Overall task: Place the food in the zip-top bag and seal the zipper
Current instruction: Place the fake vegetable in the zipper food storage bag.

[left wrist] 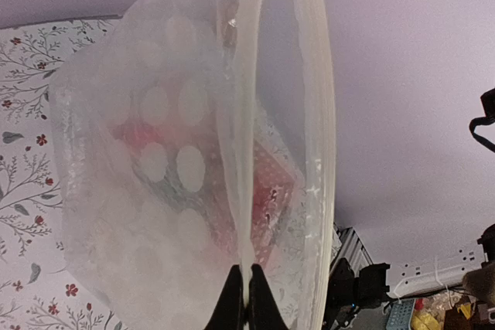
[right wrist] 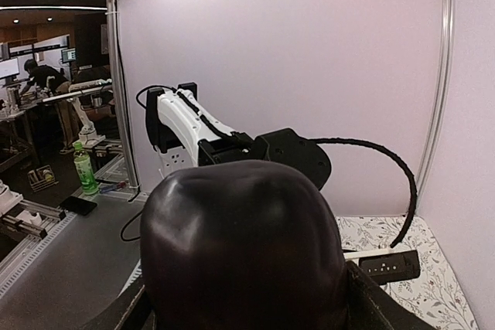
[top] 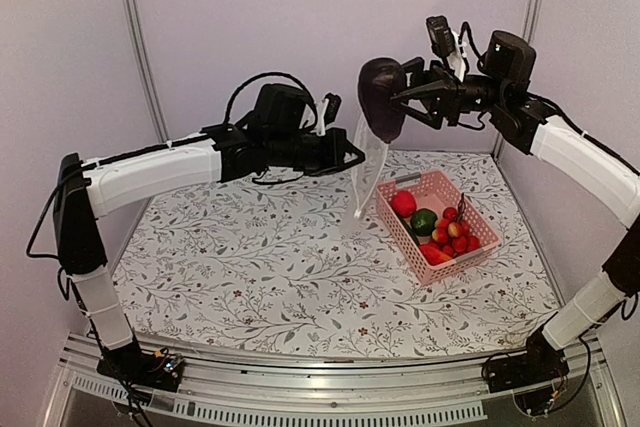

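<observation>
Two arms, one step in hand: getting the first piece into the bag.

1. Left gripper (top: pixel 345 157): clenched on one lip of the zip-top bag (top: pixel 368 172), and the left wrist view shows its fingertips (left wrist: pixel 246 299) pinched together on the film. The bag hangs in the air just left of the pink basket (top: pixel 480 219), mouth up and lower end near the table (top: pixel 250 267).
2. Zipper (left wrist: pixel 321 152): unsealed. The two strips bow apart into a narrow slot, and only one side is held.
3. Right gripper (top: pixel 400 97): grasping the dark purple eggplant (top: pixel 380 97), jaws set wide around its body, high above the bag's mouth.
4. Pink basket: on the floral table, holding the rest of the food, namely a red round fruit (top: pixel 403 204), a green round piece (top: pixel 424 220) and a tomato cluster (top: pixel 458 237).

Handling notes (judgement):
- The slot looks narrower than the eggplant, so centre it over the gap and lead with the tapered end.
- Lower it well past the strips before letting go. A drop from this height could strike the free lip, fold it shut or glance off onto the table.
- The left arm does best to hold steady, the mouth tilted toward the incoming piece.
</observation>
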Robot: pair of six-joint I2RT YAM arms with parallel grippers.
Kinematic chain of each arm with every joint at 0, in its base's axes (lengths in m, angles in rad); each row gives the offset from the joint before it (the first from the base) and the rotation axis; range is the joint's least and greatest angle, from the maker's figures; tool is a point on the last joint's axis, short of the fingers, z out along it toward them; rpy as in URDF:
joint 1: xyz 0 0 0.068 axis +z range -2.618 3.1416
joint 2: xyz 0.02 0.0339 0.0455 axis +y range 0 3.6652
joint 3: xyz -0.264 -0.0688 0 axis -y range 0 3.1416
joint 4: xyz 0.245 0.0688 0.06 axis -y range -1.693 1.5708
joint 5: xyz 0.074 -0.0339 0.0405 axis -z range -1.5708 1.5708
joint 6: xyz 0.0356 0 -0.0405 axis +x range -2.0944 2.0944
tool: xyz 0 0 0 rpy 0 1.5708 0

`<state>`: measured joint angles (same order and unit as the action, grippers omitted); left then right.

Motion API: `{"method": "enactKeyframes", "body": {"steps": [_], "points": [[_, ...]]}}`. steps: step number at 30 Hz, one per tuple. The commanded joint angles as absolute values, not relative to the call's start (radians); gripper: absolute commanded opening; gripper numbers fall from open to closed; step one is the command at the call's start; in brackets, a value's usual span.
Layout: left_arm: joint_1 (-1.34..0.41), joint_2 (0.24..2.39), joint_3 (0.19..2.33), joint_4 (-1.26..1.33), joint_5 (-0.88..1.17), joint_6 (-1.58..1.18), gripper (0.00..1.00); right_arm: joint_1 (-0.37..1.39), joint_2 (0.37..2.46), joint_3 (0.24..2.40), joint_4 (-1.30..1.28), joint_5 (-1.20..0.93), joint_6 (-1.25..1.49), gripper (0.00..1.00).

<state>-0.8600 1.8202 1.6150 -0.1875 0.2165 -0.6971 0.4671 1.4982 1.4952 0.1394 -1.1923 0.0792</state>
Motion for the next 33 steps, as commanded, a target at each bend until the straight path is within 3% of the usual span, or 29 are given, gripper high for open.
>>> {"method": "enactKeyframes", "body": {"steps": [1, 14, 21, 33], "points": [[-0.883, 1.813, 1.636, -0.19, 0.268, -0.737, 0.0, 0.499, 1.573, 1.541, 0.242, -1.205, 0.139, 0.2], [-0.885, 1.725, 1.56, -0.155, 0.272, -0.763, 0.0, 0.499, 1.637, 1.462, 0.278, -1.16, 0.097, 0.23], [-0.885, 1.666, 1.494, -0.138, 0.196, -0.745, 0.0, 0.499, 1.557, 1.334, 0.241, -1.011, 0.058, 0.25], [-0.895, 1.635, 1.403, -0.077, 0.086, -0.726, 0.0, 0.534, 1.553, 1.251, 0.212, -0.784, 0.217, 0.3]]}}
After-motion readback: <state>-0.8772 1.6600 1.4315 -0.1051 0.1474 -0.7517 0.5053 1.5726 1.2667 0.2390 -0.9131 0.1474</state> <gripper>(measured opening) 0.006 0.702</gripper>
